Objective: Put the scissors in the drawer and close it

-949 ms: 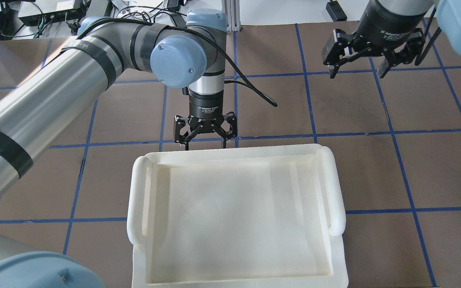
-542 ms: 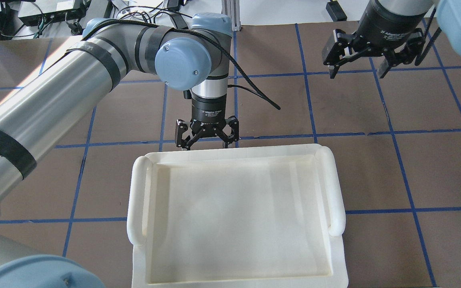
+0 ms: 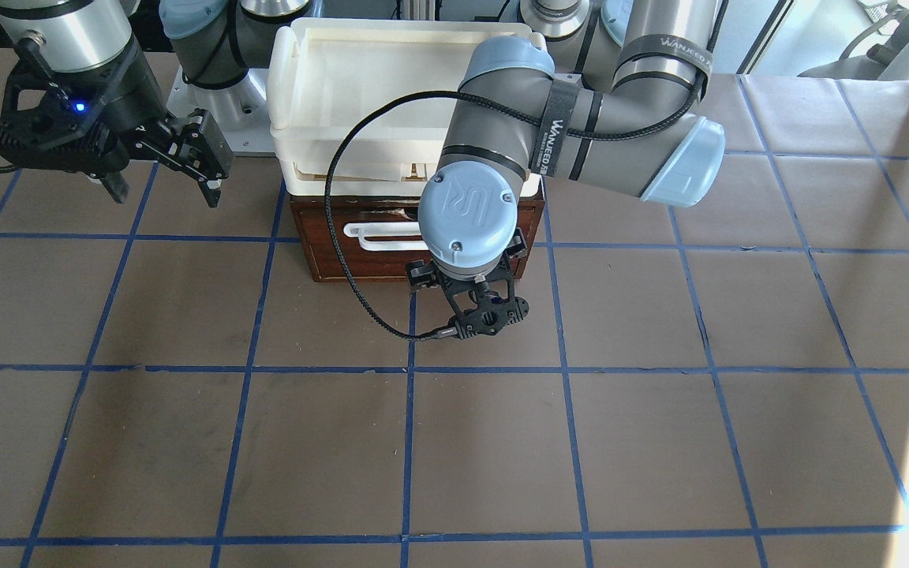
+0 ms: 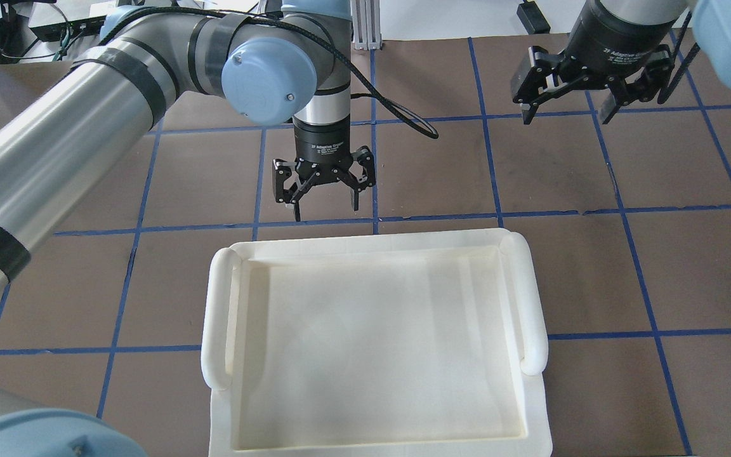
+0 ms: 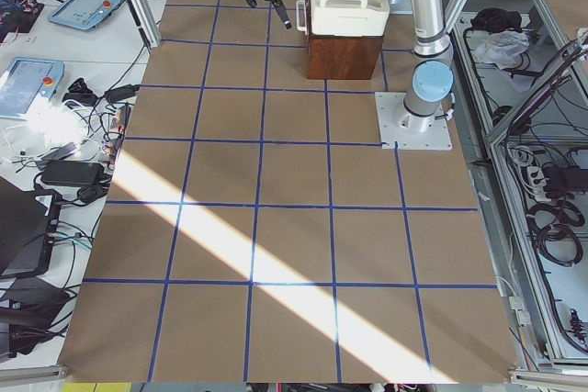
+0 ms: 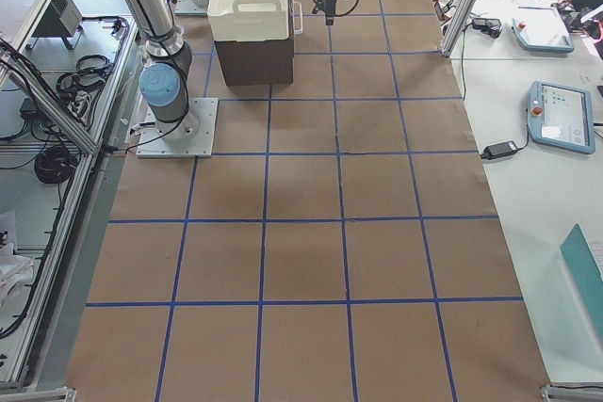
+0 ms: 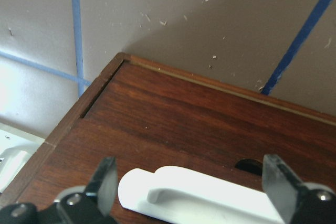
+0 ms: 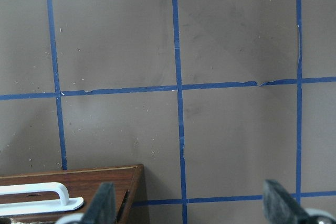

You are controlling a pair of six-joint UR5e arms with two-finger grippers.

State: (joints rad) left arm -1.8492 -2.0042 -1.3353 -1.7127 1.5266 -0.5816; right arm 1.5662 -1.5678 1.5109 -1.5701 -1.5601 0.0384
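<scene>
Hiding most of the drawer (image 3: 328, 254) in the overhead view is the white tray (image 4: 216, 317) stacked above it. Only the front-facing and wrist views are showing its dark reddish-brown wooden front. The drawer's inside is not showing anywhere, and the scissors are not showing in any view, so their place cannot be told. In the front-facing view the left arm's grey wrist joint is covering the right end of the white bar handle (image 3: 379, 234). The left wrist view is cutting that handle off at the bottom edge.

The left gripper (image 4: 325, 211) is hanging just in front of the drawer front at centre frame, jaws spread wide and holding nothing. Its fingers (image 7: 105, 182) are sitting at the lower corners of its wrist view, with the handle's rounded end between them lower in frame. Contact there cannot be told. The right gripper (image 4: 566, 117) is hovering at upper right of the overhead view, well apart from the drawer, also spread and empty.

The drawer front is showing glossy wood grain with a thin pale edge line. The tray is looking like matte, cream plastic with rounded tube-like side rims. The worktop (image 4: 594, 254) is wearing brown paper-like covering gridded with blue tape.
</scene>
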